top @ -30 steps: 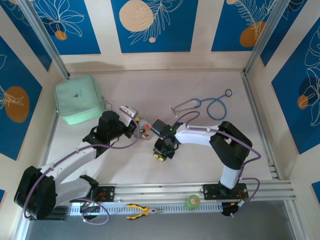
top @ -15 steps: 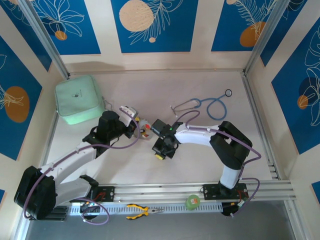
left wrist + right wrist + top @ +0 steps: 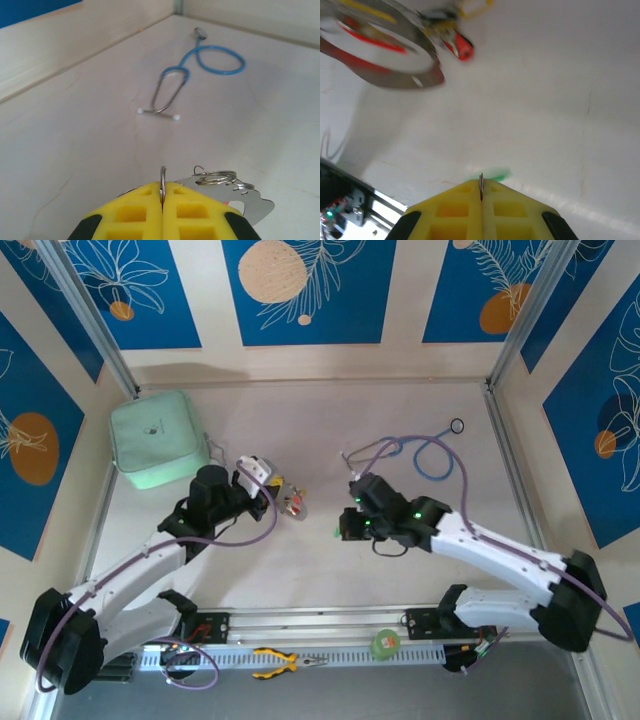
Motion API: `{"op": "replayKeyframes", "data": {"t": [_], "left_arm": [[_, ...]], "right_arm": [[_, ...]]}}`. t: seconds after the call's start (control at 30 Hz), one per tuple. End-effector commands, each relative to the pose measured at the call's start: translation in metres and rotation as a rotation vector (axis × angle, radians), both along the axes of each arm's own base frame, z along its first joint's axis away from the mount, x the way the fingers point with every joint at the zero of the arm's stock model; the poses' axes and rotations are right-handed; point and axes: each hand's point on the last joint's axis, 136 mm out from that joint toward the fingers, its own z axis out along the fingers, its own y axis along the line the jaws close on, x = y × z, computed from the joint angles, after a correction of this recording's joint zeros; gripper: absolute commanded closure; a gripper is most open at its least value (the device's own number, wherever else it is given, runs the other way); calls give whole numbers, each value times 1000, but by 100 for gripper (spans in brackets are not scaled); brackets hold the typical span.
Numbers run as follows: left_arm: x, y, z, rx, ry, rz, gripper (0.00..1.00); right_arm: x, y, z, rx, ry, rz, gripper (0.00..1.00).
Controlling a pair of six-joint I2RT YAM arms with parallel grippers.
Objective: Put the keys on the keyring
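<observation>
left claw: the left gripper (image 3: 163,196) has its yellow pads (image 3: 130,214) squeezed tight together, pinching a thin metal ring.
keyring: the keyring (image 3: 163,179) stands on its edge between the left pads. a thin silver line of it sticks up past them.
keys: the keys (image 3: 291,502) hang in a bunch from the ring, just past the tip of the left gripper (image 3: 270,480). from the left wrist, small silver loops (image 3: 215,176) and a flat shiny key blade (image 3: 252,206) sit just right of the pads.
right claw: the right gripper (image 3: 481,192) is squeezed tight too, with a thin bit of metal between its pads (image 3: 515,212).
green key: a green blur (image 3: 492,175) shows right at the pad tips. from above, a small green spot (image 3: 337,534) sits at the tip of the right gripper (image 3: 345,528). it looks like a green key, but it is too small to be sure.
claws apart: the two claws are well apart, and the bunch hangs between them, nearer the left one.
right wrist look: the bunch is blurry at the top left, with a shiny piece (image 3: 380,62), a red tag (image 3: 461,48) and a yellow tag (image 3: 476,6).
stethoscope: the blue stethoscope (image 3: 430,452) lies far back on the right.
other things: a mint pouch (image 3: 155,438) sits at the far left. yellow pliers (image 3: 285,660) and a green roll (image 3: 385,643) rest by the near rail.
</observation>
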Motion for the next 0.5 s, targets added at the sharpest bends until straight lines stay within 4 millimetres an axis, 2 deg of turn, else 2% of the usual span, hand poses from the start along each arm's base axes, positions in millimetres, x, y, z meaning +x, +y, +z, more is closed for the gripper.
{"op": "replayKeyframes", "data": {"t": [0.0,0.1,0.2,0.47], "left_arm": [[-28,-22,27,-120,-59,-187,100],[-38,-30,28,-151,-34,-253,100],[-46,-34,30,-183,-30,-295,100],[-73,-45,20,-196,39,-402,100]], "right_arm": [[12,8,33,64,-325,293,100],[7,12,65,176,-514,453,100],[-2,13,87,240,-598,560,100],[-31,22,102,321,-660,807,100]]}}
